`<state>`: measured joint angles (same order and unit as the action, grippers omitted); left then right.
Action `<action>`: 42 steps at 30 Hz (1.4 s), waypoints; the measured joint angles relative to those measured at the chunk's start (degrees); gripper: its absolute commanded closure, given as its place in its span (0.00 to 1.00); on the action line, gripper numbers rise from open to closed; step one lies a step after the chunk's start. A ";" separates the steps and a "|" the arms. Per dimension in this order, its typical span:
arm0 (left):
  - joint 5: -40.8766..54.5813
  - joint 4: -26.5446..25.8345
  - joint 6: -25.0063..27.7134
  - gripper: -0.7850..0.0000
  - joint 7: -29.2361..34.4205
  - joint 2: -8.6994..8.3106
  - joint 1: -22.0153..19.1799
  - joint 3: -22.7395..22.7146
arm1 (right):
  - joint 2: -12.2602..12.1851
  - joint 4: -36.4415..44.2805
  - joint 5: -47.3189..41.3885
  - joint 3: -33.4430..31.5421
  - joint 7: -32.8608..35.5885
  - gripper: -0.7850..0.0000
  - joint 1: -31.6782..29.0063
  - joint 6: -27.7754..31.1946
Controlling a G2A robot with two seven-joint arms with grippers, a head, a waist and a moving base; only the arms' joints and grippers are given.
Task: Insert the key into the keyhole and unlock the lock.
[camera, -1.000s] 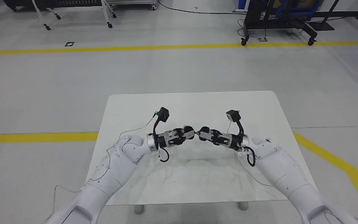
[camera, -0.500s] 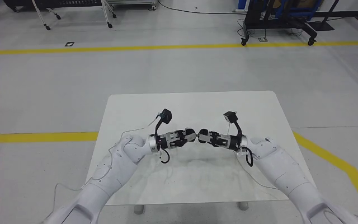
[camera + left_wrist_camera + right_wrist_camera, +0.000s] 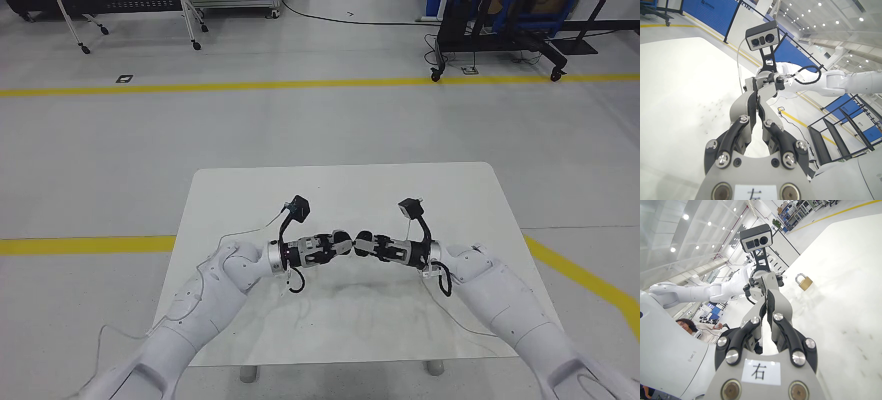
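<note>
Left gripper (image 3: 756, 97): fingers together, black pads (image 3: 751, 107) converge to a closed tip. There's a thin dark sliver in the seam, too small to say whether it's the key. Right gripper (image 3: 765, 294): same, fingers together, pads (image 3: 770, 306) meet at the tip, and I can't tell whether anything is pinched there.

The two grippers point straight at each other, nose to nose. Tips are touching or just short of it; I can't tell which from either wrist view. From the top they meet over the middle of the table (image 3: 450, 190), with the forearms coming in from each side in a shallow V. Each wrist camera sits on its black bracket behind the gripper and faces the other one: right arm's camera (image 3: 762, 38), left arm's camera (image 3: 755, 240).

Lock (image 3: 804, 281): brass body, silver shackle, and the shackle looks closed. It sits on the tabletop past the meeting point, off to one side of the left gripper, clear of both. Neither gripper touches it. Keyhole isn't discernible.

The tabletop near the grippers has small dark scuff marks (image 3: 715, 106).
</note>
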<state>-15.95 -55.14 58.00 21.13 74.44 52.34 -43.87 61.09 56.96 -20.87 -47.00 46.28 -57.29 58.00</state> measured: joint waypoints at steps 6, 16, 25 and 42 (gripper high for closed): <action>-0.40 0.23 0.00 1.00 -0.94 -0.05 -0.12 0.12 | -0.22 -0.04 -0.73 0.17 0.00 1.00 0.10 0.00; -0.69 0.04 -0.01 1.00 -2.15 -0.27 -0.05 0.17 | -0.53 0.05 -1.55 0.29 0.00 0.73 0.06 0.00; -0.76 -0.11 0.00 1.00 -2.83 -0.52 -0.02 0.22 | -0.76 -0.02 -1.90 0.28 0.00 1.00 0.09 0.00; 0.12 0.47 0.00 0.00 -3.22 -0.72 -0.62 0.70 | -1.24 0.43 -2.00 -0.94 0.00 1.00 -0.33 0.00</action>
<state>-15.83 -54.67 58.00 17.91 73.71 51.72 -43.17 59.85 57.40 -22.86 -47.94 46.28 -57.62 58.00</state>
